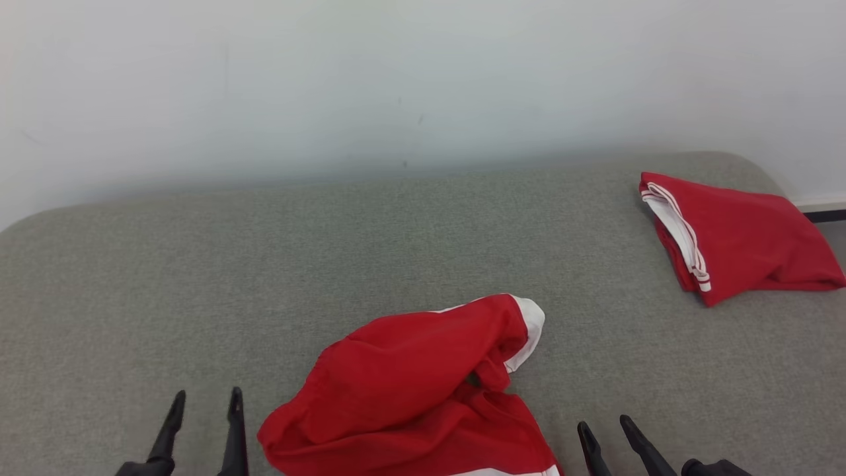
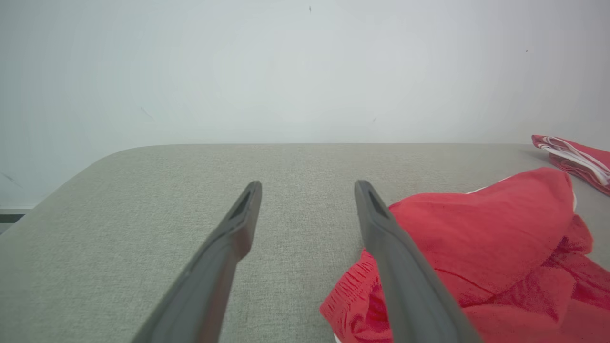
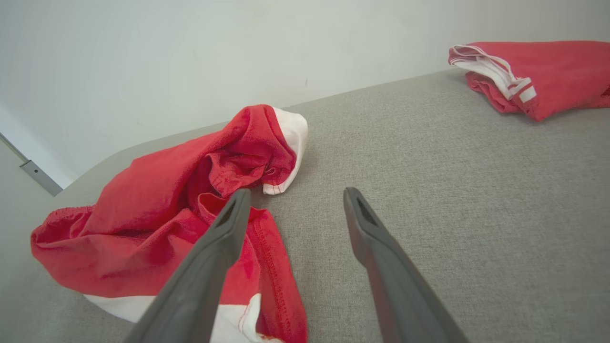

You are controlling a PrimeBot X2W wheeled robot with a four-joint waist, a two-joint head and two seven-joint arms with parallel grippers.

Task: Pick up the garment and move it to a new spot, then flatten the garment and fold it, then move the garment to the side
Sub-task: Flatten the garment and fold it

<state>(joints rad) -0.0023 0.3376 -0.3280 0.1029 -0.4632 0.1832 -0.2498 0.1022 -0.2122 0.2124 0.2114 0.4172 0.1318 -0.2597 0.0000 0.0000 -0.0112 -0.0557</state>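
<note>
A crumpled red garment (image 1: 416,390) with white trim lies in a loose heap at the near middle of the grey padded surface (image 1: 198,277). It also shows in the left wrist view (image 2: 481,247) and the right wrist view (image 3: 157,214). My left gripper (image 1: 206,400) stands open just left of the heap, nothing between its fingers (image 2: 238,224). On the heap's right side my right gripper (image 1: 603,426) is open too, and its left finger (image 3: 224,238) passes over the garment's hem.
A second red garment (image 1: 733,238) with white stripes lies folded at the far right of the surface, also in the right wrist view (image 3: 533,76). A pale wall (image 1: 396,79) runs behind. The surface's rounded corners drop off at left and right.
</note>
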